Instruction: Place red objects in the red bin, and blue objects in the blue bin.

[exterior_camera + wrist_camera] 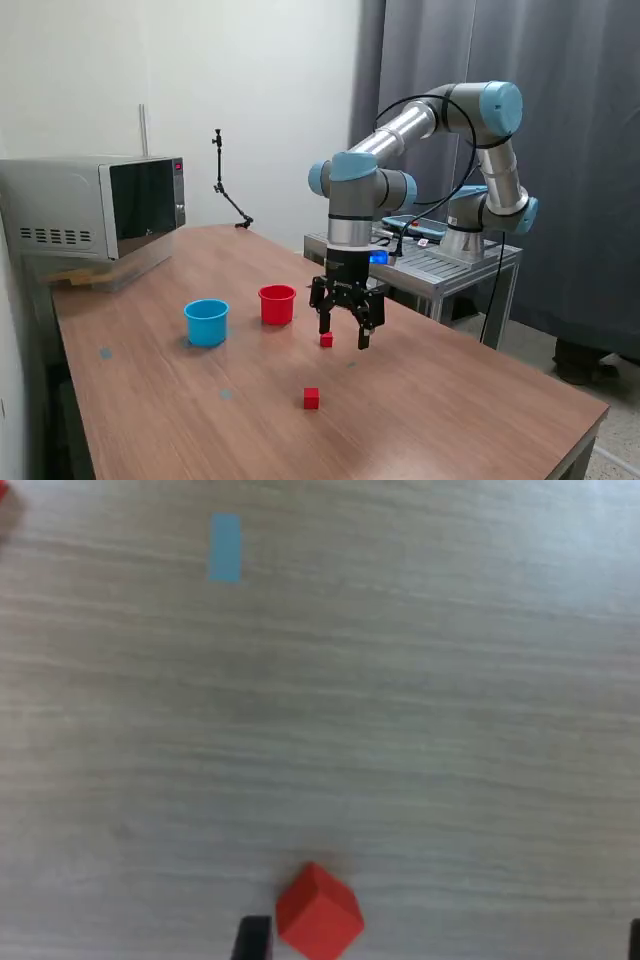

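red cube [311, 398], open gripper [346, 338] above table [450, 400]

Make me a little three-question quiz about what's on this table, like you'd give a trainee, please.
1. True or false: the gripper is carrying a red cube.
2. How many red cubes lie on the table?
3. Which cup stands nearer the gripper in the exterior view: A) the red cup, B) the light blue cup?

Key
1. False: its fingers hang open above the near red cube, which still rests on the wood; the wrist view shows that cube beside a fingertip, not gripped.
2. Two: that one and a second red cube closer to the table's front edge.
3. A.
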### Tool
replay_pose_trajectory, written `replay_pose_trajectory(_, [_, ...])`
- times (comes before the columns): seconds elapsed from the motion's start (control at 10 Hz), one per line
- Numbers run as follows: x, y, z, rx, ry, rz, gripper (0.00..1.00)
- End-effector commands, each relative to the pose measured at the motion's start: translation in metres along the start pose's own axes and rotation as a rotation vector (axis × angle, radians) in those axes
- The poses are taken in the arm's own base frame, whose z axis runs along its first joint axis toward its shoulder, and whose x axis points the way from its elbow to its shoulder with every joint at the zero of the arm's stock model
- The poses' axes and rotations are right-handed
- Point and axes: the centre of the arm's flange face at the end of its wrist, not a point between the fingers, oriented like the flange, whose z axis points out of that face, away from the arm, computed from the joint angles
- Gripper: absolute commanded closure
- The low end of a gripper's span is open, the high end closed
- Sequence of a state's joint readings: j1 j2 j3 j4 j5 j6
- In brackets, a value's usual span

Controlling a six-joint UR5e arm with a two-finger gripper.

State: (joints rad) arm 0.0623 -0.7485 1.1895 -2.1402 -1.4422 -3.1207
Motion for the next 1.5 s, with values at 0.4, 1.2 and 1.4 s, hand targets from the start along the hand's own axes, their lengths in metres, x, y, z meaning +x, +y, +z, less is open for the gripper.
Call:
replay_pose_trajectory(0.4, [-0.002,0.036,0.033,-0.029,0.004,0.065,0.0])
replay_pose_trajectory(1.2, [0.048,0.022,0.05,-0.001,0.005,0.483,0.0])
replay_pose_trajectory(1.4, [0.045,0.022,0.052,-0.009,-0.021,0.529,0.0])
